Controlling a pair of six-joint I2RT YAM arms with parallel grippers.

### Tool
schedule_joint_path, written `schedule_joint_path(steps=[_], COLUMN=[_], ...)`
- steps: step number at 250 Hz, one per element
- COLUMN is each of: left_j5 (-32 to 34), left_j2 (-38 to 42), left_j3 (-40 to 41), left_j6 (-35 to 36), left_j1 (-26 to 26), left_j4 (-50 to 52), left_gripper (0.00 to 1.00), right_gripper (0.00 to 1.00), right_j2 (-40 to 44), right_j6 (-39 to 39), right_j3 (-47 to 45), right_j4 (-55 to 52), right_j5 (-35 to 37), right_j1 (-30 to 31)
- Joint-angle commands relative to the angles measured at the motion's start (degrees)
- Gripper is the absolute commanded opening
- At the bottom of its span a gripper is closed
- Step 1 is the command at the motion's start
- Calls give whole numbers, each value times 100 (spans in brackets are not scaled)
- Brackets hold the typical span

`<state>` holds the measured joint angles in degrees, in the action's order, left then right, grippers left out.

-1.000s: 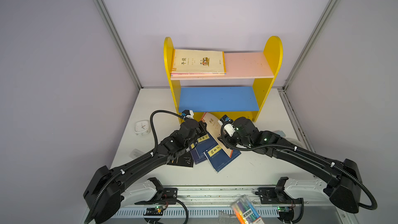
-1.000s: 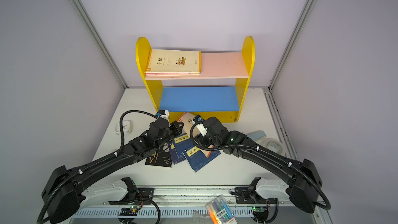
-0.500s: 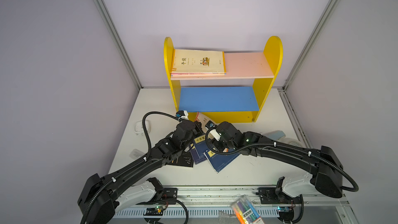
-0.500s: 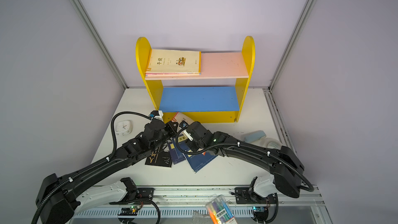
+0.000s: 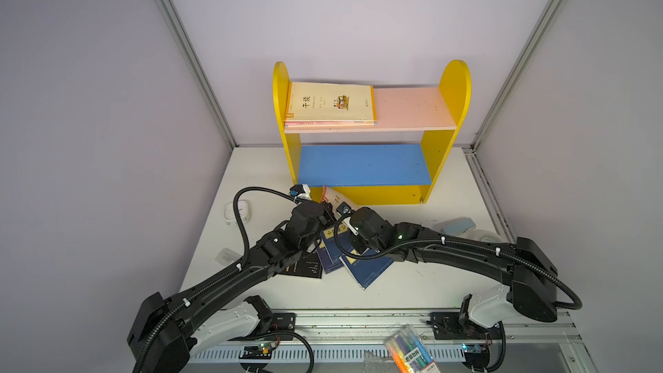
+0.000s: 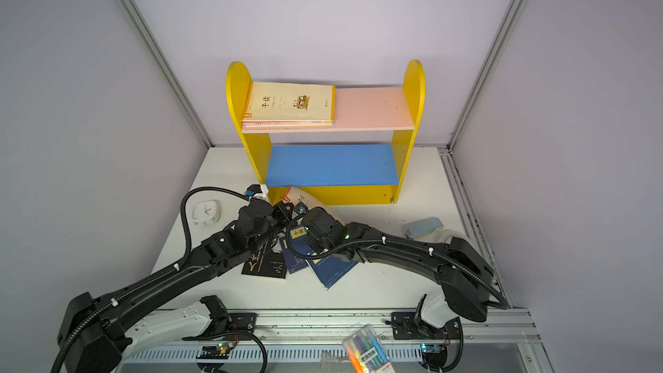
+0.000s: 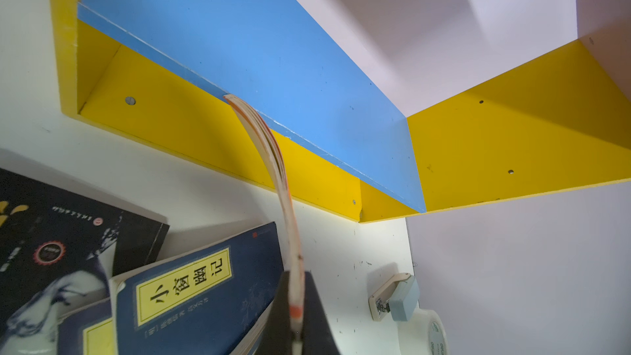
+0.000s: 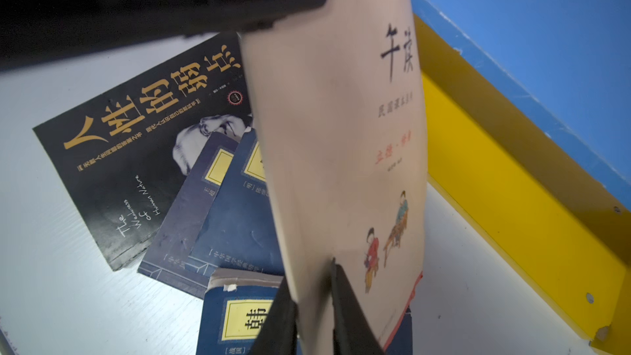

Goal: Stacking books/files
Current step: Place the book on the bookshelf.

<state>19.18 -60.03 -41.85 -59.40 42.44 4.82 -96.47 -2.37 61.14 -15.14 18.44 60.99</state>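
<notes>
Above the white counter [image 5: 430, 281], the left pincer [image 7: 296, 302] clenches one cream book [image 8: 341, 131] and the right pincer is closing on it, probably to hand it over.

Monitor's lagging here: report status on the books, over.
Left gripper shut on cream book; right gripper still closing on it. Book lifted off the table, bowed. Blue shelf close ahead, navy books underneath.
</notes>
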Motion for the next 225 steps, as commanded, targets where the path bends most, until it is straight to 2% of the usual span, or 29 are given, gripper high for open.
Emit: schedule_joint_path(steps=[1, 7, 15, 26, 41, 57, 80, 145, 188, 225], left_j5=[155, 156, 155, 135, 95, 31, -37, -88, -17, 47], left_j2=[66, 85, 110, 141, 205, 278, 455, 1445, 2338, 2705], left_j3=[54, 83, 113, 154, 194, 232, 260, 703, 881, 831], left_j6=[95, 94, 104, 125, 163, 200, 385, 652, 872, 1056], left_j1=[-16, -23, -41, -60, -109, -189, -360, -1059, -1440, -1602], left_j4=[-23, -31, -58, -86, -98, -58, 111, 1012, 1783, 2241], left_gripper=[0, 2, 9, 29, 46, 72, 97, 98, 97, 98], right_gripper=[14, 13, 11, 9, 7, 5, 1, 0, 0, 0], right_j2=[39, 56, 76, 97, 111, 102, 94, 461, 1126, 1737], right_j6=[-123, -103, -66, -21, 83, 244, 517, 1103, 1206, 1292], right_j3=[29, 32, 41, 45, 65, 121, 322, 882, 1224, 1460], right_j4=[160, 160, 160, 150, 139, 71, -196, -881, -1132, -1181], right_j5=[395, 407, 405, 416, 409, 439, 327, -191, -536, -939], right_j1=[-13, -8, -10, -13, -16, -18, -68, -403, -657, -769])
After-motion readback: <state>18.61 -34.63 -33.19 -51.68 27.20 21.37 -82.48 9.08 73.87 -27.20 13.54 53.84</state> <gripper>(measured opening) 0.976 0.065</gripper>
